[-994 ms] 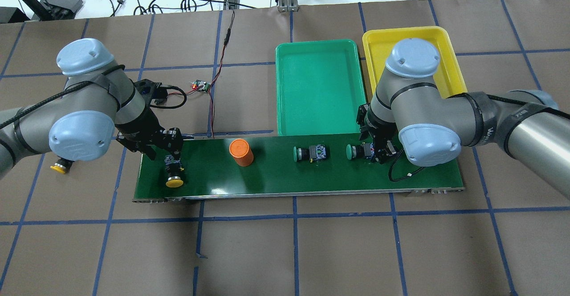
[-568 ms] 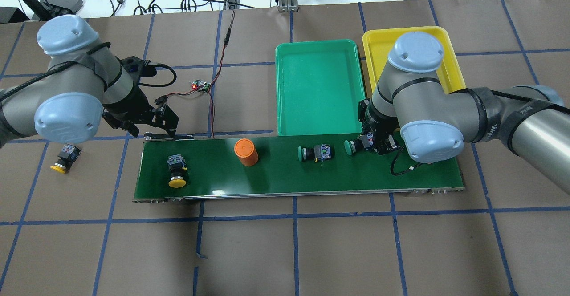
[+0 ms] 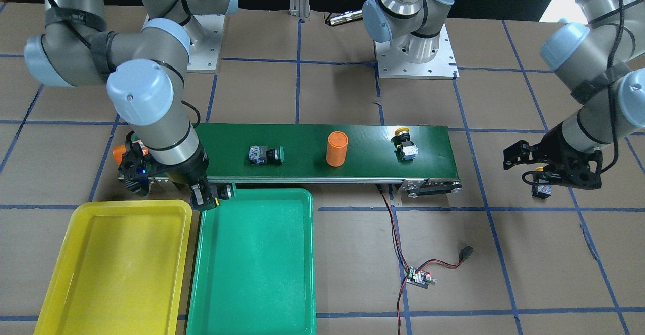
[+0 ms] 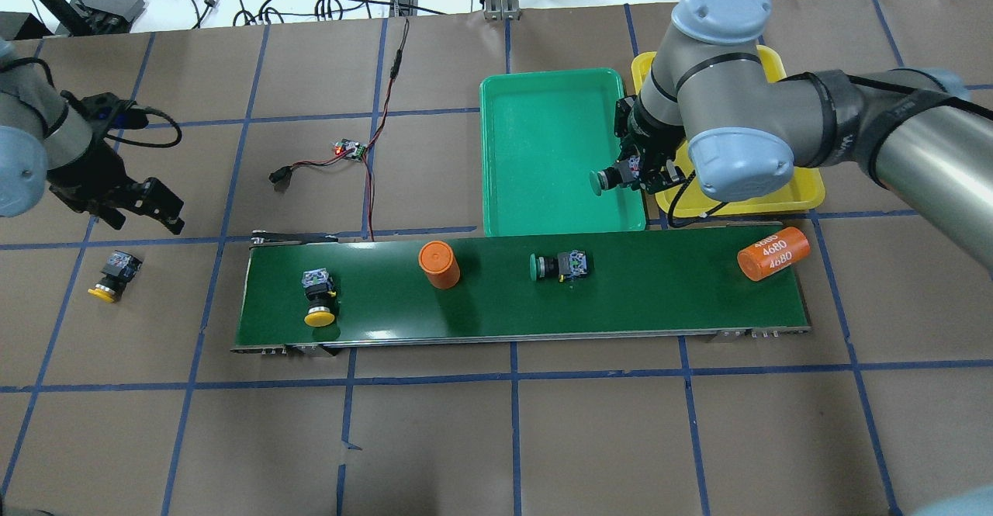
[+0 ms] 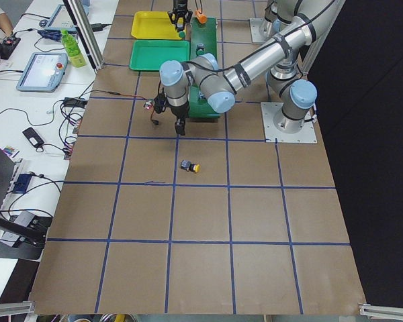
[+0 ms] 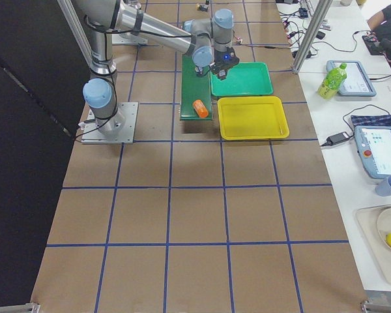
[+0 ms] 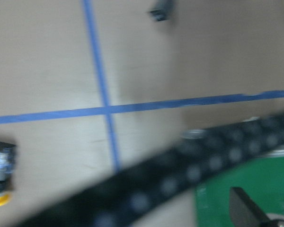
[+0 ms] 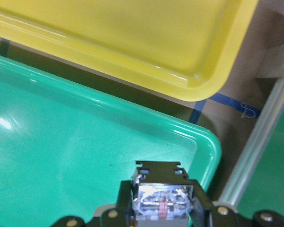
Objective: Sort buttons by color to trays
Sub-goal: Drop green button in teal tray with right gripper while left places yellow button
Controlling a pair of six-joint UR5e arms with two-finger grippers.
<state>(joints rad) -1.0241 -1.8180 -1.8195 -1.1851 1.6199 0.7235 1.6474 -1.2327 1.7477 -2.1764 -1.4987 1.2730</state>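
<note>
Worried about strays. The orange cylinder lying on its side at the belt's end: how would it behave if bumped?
The orange cylinder lies on its round side, so it would probably roll. It sits near the belt end, so it could drop off. Looks rigid.

Green tray (image 4: 543, 136) and yellow tray (image 3: 121, 264) sit side by side. One green button (image 4: 597, 181) hangs in the right gripper (image 4: 632, 174) over the green tray's near-right corner. The other green button (image 4: 557, 266) and a yellow button (image 4: 319, 303) lie on their sides on the belt (image 4: 659, 299); the second yellow button (image 4: 112, 275) lies on the table (image 4: 465, 423) off its left end
</note>
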